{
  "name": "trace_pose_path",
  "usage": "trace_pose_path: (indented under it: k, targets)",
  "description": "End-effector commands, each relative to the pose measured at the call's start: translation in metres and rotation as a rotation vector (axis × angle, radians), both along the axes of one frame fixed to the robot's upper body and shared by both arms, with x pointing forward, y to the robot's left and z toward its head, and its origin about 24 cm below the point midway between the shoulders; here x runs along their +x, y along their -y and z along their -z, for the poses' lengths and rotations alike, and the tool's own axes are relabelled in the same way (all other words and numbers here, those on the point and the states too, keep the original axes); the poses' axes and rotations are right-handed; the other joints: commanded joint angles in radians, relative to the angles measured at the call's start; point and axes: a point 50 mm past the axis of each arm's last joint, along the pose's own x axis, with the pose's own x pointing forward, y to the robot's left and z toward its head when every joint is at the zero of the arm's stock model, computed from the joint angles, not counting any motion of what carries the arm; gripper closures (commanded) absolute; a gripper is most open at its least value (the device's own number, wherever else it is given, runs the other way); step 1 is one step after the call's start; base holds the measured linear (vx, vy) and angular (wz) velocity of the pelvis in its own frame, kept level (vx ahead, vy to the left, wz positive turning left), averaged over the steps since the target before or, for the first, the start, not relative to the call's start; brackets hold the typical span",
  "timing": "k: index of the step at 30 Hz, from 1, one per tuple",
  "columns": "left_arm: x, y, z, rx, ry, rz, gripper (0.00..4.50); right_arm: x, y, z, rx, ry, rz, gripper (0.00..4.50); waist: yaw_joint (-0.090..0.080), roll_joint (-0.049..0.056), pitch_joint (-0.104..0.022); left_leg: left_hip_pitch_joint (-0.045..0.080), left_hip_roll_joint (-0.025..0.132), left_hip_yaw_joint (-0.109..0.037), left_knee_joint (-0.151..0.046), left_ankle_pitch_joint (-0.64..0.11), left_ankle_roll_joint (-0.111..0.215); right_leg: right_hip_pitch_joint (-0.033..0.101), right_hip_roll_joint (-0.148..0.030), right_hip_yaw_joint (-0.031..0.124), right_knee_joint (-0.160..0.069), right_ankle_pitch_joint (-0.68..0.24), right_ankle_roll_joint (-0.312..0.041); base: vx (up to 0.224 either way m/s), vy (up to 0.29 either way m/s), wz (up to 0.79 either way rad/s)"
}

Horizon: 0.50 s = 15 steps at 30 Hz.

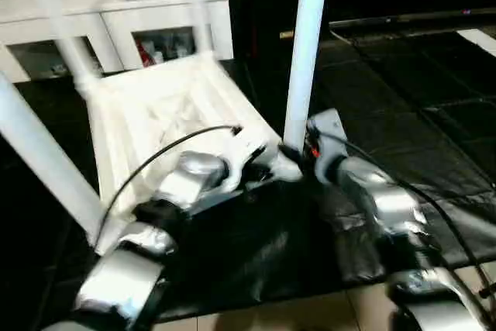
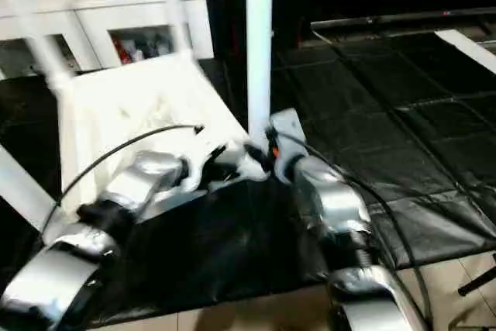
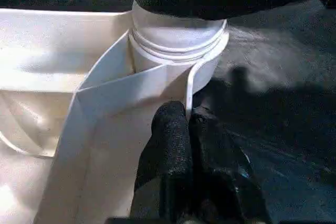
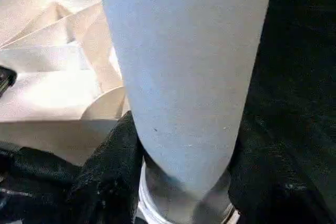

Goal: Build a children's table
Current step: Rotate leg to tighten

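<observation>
The children's table top (image 1: 163,114) lies upside down on the black mat, ribbed underside up. A white leg (image 1: 306,52) stands upright in the near right corner socket (image 3: 178,40). My right gripper (image 1: 293,153) is shut on this leg's base, a black finger (image 4: 113,171) pressed against each side. Beside it, my left gripper (image 3: 188,124) is shut on the thin rim of the top just below that socket. Another leg (image 1: 43,153) rises at the near left corner, and two more legs (image 1: 66,36) stand at the far corners.
A white cabinet (image 1: 116,13) with small ornaments on top stands behind the table. Black floor mats (image 1: 403,98) spread out to the right. Pale tiled floor (image 1: 310,312) begins at the mat's near edge. Cables run along both forearms.
</observation>
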Motion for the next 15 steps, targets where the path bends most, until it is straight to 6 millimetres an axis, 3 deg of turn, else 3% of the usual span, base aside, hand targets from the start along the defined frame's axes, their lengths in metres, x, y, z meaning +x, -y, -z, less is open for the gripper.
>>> trace_pose_path:
  k: [1,6,10,12,15]
  targets:
    - [0.001,0.031,-0.02,-0.075,0.066,0.059,4.5,-0.013,-0.047,0.012,0.085,-0.087,-0.146,2.0,0.011,-0.015,-0.071,-0.015,-0.001,0.001,-0.061,-0.105,0.092,0.067,-0.042,0.035,-0.073,-0.237,-0.196,0.0,0.0,0.0]
    - [0.0,0.02,-0.014,-0.04,0.058,0.07,4.5,-0.013,-0.042,0.012,0.084,-0.064,-0.126,1.56,0.008,-0.005,-0.069,-0.012,0.002,0.002,-0.064,-0.122,0.097,0.069,-0.044,0.035,-0.071,-0.205,-0.225,0.0,0.0,0.0]
    - [-0.001,0.01,-0.012,-0.034,0.051,0.089,4.5,-0.014,-0.035,0.011,0.093,-0.039,-0.127,1.22,0.006,-0.005,-0.067,-0.011,0.002,0.002,-0.066,-0.15,0.084,0.07,-0.044,0.035,-0.075,-0.226,-0.221,0.0,0.0,0.0]
    - [-0.004,0.004,-0.011,-0.033,0.052,0.13,4.5,-0.015,-0.027,0.008,0.107,-0.019,-0.145,1.03,0.009,-0.01,-0.069,-0.012,0.004,0.001,-0.067,-0.141,0.092,0.073,-0.046,0.037,-0.072,-0.212,-0.222,0.0,0.0,0.0]
    - [-0.006,-0.002,-0.011,-0.031,0.053,0.173,4.5,-0.018,-0.018,0.006,0.11,-0.004,-0.193,0.87,0.011,-0.009,-0.07,-0.011,0.007,0.002,-0.066,-0.112,0.106,0.072,-0.045,0.038,-0.065,-0.158,-0.244,0.0,0.0,0.0]
